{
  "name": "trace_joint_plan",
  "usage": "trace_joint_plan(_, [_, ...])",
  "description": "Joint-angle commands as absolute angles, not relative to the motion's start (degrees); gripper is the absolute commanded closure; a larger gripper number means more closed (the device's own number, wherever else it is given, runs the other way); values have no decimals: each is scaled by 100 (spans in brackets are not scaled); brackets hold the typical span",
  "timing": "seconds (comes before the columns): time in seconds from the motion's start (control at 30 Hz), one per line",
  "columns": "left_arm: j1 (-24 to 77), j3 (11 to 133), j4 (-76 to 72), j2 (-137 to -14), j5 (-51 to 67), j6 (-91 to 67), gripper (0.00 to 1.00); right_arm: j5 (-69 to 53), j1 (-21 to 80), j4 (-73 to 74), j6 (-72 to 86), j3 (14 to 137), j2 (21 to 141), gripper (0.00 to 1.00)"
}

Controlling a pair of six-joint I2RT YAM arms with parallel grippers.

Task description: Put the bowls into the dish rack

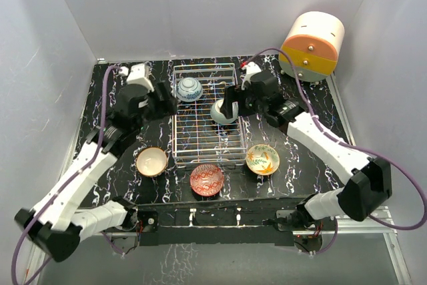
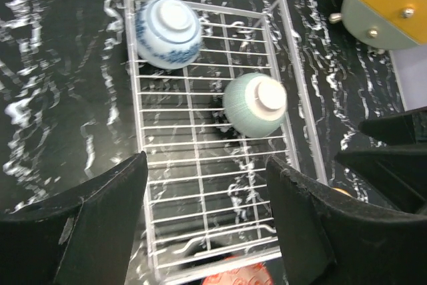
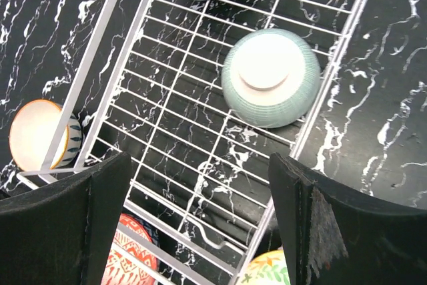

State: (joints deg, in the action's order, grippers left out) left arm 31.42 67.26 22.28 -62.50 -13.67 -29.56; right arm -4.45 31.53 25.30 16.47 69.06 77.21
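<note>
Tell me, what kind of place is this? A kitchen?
Probably a robot practice booth, not a kitchen: plain white walls box in a black marbled table, two robot arms are bolted at its near edge, and a wire dish rack sits among small bowls.

Top view bright and even; diffuse light from overhead, white walls bounce it; shadows soft and short; glossy black desk [image 1: 293,171] shows little glare; bottom strip below the arm bases looks hazy. Left wrist view smeared by motion blur; blue-white bowl [image 2: 168,33] soft-edged, marble veins at left streaked; fingers [image 2: 93,231] of left hand [image 2: 207,165] near-black, defocused. Right wrist view sharper; ribs on mint bowl [image 3: 270,78] crisp; dish rack [image 3: 200,131] wires read clean white; dark shadow under that bowl; fingers [image 3: 67,231] of right hand [image 3: 200,161] underexposed, little surface detail.
</note>
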Motion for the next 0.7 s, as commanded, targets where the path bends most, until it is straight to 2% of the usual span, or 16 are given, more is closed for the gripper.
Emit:
trace_joint_plan(0.0, [3154,6365,3125,-5445,-2178,-2831,30,-135,3316,2178,1703,7341,8044,13])
trace_joint_plan(0.23, [3153,6074,3399,-4709,-2390,-2941,30,42,3346,2321,1758,7751,9069,13])
trace_joint_plan(0.67, [3154,5546,3676,-4175,-2653,-3161,30,451,3376,2175,1600,8463,10105,14])
